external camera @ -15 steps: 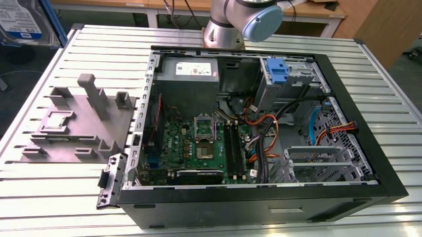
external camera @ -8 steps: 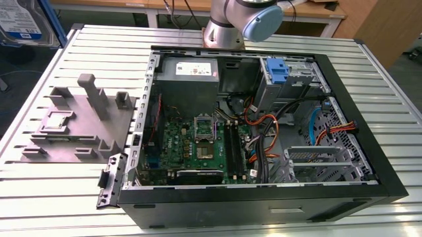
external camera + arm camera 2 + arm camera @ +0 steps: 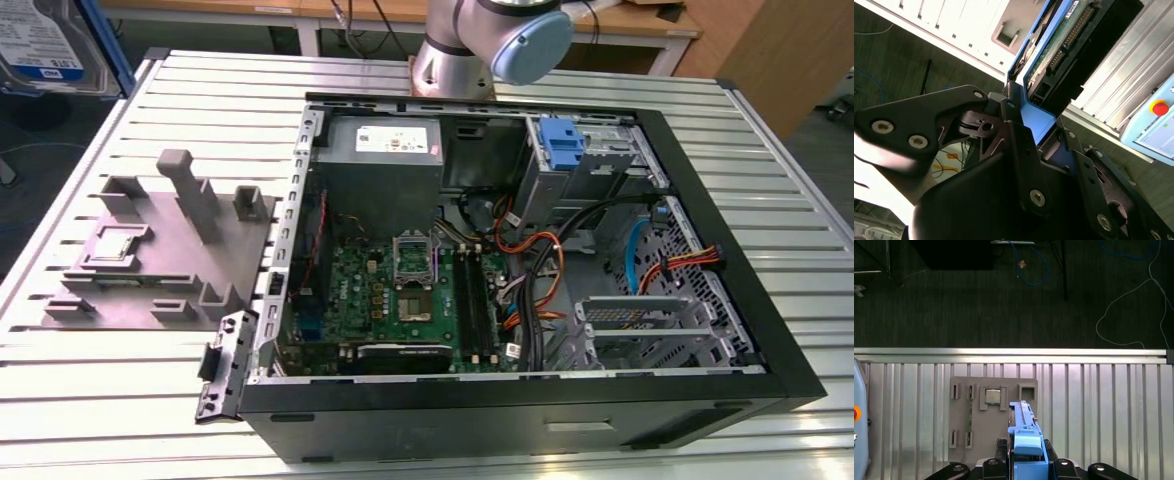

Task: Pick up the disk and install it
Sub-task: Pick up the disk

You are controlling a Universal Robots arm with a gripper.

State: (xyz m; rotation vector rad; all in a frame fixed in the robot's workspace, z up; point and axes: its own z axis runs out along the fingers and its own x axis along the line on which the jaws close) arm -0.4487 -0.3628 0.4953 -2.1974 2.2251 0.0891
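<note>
The disk (image 3: pixel 38 45), a silver drive with a white and blue label in a blue carrier frame, hangs in the air at the exterior view's far upper left, beyond the table's edge. In the second wrist view my gripper (image 3: pixel 1038 120) is shut on the blue frame, and the disk (image 3: pixel 1066 42) extends past the black fingers (image 3: pixel 1014 130) with its green circuit board and connector showing. In the first wrist view the disk (image 3: pixel 1026 440) is seen edge-on between the finger bases of the gripper (image 3: pixel 1026 462), high above the grey stand.
An open computer case (image 3: pixel 747 300) lies on the slatted metal table (image 3: pixel 120 400), with a bare blue bracket (image 3: pixel 563 140) in its drive bay. A grey stand with upright posts (image 3: pixel 160 250) sits at the case's left. The arm's base (image 3: pixel 467 50) stands behind the case.
</note>
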